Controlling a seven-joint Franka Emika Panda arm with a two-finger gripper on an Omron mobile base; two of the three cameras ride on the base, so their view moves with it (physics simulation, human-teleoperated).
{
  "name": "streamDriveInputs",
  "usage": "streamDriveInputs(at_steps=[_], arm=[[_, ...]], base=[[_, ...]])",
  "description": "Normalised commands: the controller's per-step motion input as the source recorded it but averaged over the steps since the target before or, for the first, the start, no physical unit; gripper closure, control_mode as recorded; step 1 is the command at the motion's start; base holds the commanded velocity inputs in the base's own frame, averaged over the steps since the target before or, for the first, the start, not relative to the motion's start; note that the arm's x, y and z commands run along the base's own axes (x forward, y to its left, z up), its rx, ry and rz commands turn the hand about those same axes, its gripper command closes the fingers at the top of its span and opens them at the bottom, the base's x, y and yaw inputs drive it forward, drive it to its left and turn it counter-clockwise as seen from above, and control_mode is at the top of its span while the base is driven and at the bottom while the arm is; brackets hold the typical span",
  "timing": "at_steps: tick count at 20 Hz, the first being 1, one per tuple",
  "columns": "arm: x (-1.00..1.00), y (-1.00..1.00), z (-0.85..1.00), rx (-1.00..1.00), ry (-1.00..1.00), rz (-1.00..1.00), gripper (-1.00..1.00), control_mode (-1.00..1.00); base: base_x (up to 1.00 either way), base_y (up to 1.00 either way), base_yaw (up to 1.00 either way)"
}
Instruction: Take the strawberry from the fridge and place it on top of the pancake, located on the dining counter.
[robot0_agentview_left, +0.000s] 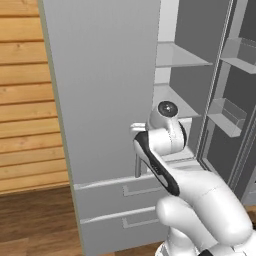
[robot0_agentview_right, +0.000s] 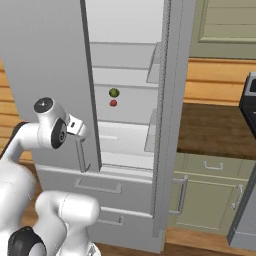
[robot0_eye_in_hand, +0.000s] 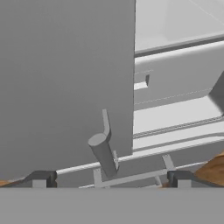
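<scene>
we see fridge (robot0_agentview_right: 45, 60) left door shut, claw (robot0_eye_in_hand: 109, 178) released, its fingertips (robot0_eye_in_hand: 41, 178) straddling the left door's handle (robot0_eye_in_hand: 103, 154), right door swung open, strawberry (robot0_agentview_right: 113, 103) on a middle shelf (robot0_agentview_right: 125, 120), green fruit (robot0_agentview_right: 114, 92) just above it, bench (robot0_agentview_right: 215, 127) at right

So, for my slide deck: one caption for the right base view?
White arm's open gripper by the tall light-grey fridge's left door handle; tiny red strawberry on a shelf inside.

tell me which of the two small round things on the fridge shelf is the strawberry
The strawberry is the lower, smaller red one; the round thing just above it is green and slightly bigger.
</scene>
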Motion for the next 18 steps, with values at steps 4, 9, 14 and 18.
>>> streamDriveInputs(at_steps=[4,9,14,18], arm=[[0.33,0.0,-0.42,0.1,0.01,0.02,-1.0,-1.0],[0.28,0.0,-0.4,0.02,0.07,0.03,-1.0,-1.0],[0.15,0.01,-0.22,0.0,0.05,0.01,-1.0,-1.0],[0.16,0.01,-0.09,0.0,0.0,0.0,-1.0,-1.0]], base=[[0.0,0.0,0.0],[0.0,0.0,0.0],[0.0,0.0,0.0],[0.0,0.0,0.0]])
